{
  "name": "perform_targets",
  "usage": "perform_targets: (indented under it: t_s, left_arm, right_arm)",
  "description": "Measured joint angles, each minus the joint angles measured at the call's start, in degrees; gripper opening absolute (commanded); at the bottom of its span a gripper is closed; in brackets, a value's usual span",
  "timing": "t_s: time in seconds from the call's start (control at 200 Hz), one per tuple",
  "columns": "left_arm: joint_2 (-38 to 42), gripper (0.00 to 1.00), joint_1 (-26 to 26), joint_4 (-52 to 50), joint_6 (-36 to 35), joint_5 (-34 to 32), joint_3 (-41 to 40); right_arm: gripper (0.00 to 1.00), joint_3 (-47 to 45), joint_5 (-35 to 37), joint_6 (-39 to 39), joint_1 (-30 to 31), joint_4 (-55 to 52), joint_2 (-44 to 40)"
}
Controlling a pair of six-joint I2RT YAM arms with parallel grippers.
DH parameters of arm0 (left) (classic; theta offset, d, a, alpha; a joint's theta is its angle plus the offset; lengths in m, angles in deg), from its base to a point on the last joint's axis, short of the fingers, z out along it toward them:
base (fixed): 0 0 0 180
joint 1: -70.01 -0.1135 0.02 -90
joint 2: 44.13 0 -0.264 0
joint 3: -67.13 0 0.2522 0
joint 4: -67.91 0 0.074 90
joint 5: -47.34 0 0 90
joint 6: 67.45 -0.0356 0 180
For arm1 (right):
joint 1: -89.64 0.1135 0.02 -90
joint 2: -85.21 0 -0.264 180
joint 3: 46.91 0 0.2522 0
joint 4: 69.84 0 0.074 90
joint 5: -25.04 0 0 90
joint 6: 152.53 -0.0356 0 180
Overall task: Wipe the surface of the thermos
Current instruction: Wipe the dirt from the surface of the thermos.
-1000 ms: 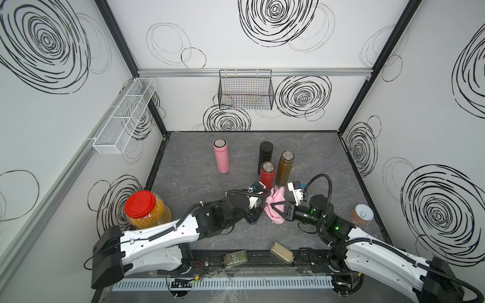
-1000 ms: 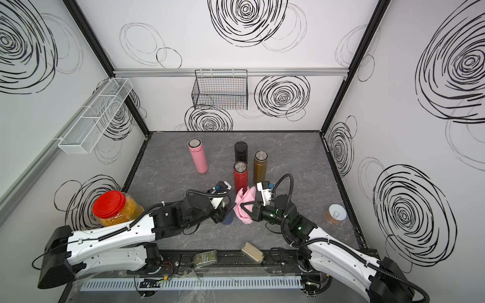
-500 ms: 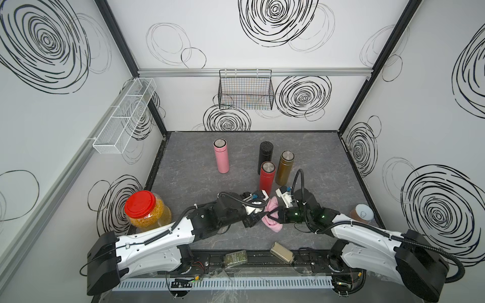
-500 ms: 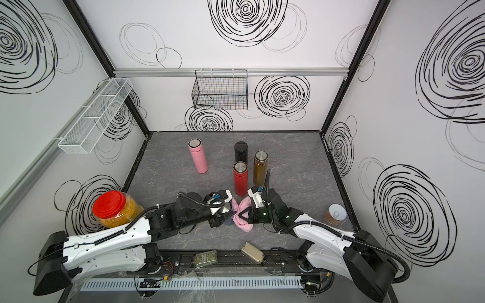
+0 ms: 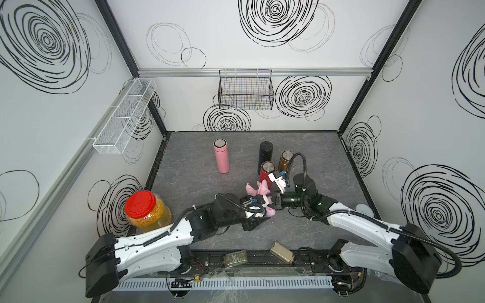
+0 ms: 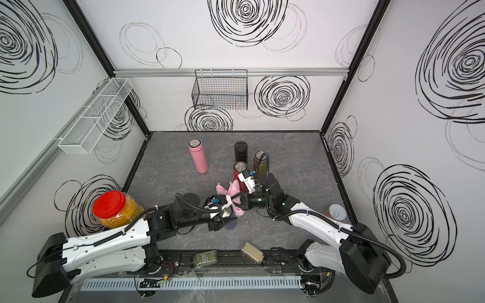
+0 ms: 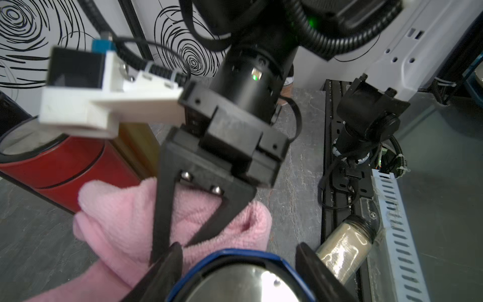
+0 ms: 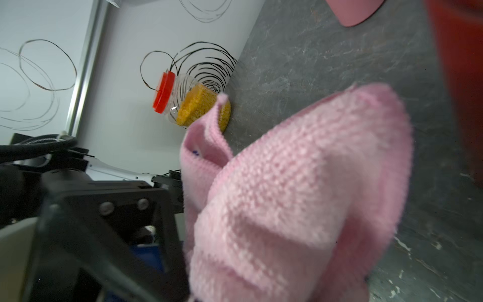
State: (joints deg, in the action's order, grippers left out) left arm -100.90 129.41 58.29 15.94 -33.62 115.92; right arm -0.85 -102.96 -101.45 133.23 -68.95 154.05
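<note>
Left gripper (image 7: 239,248) was clamped on the dark-blue cylindrical thermos with steel top (image 7: 240,281), one finger each side of the rim. That thermos sat on the robot side of the red metal thermos (image 5: 267,170), a bit toward the left arm, near it but apart. Right gripper (image 7: 168,247) was pinched together on the fluffy pink microfibre cloth (image 5: 258,190), its fingers closed across a bunched fold. Cloth hung between red thermos and blue one, and lay against the blue rim in the left wrist view. Its top folds overlapped the red thermos base in both top views. From above the blue body was mostly hidden by gripper and cloth, so couldn't tell if it stood on the grey stone-pattern tabletop (image 5: 189,183) or was lifted. Black cylindrical thermos (image 5: 265,154) stood just behind the red one, bronze metal thermos (image 5: 284,161) just beside it on the right-arm side, slim pink thermos (image 5: 221,156) well off on the left-arm side, all upright
</note>
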Motion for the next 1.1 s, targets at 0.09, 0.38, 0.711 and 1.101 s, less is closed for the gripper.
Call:
perform_targets:
  t_s: [0.09,0.38,0.711,1.101]
  left_arm:
    - [0.0,0.00,0.3,-0.1,0.1,0.2,0.0]
    - [0.0,0.00,0.5,0.0,1.3,0.3,0.0]
    - [2.5,0.00,0.5,1.2,4.0,-2.7,-2.3]
    - [5.3,0.00,0.4,4.4,9.1,-11.7,-5.6]
  right_arm:
    - [0.00,-3.1,2.4,-0.4,1.4,3.3,3.7]
    - [0.00,-5.3,11.7,0.5,5.9,2.1,7.6]
    - [0.00,-2.5,15.6,2.1,6.5,1.3,-3.1]
    - [0.00,-14.2,21.2,-1.9,10.7,5.9,3.6]
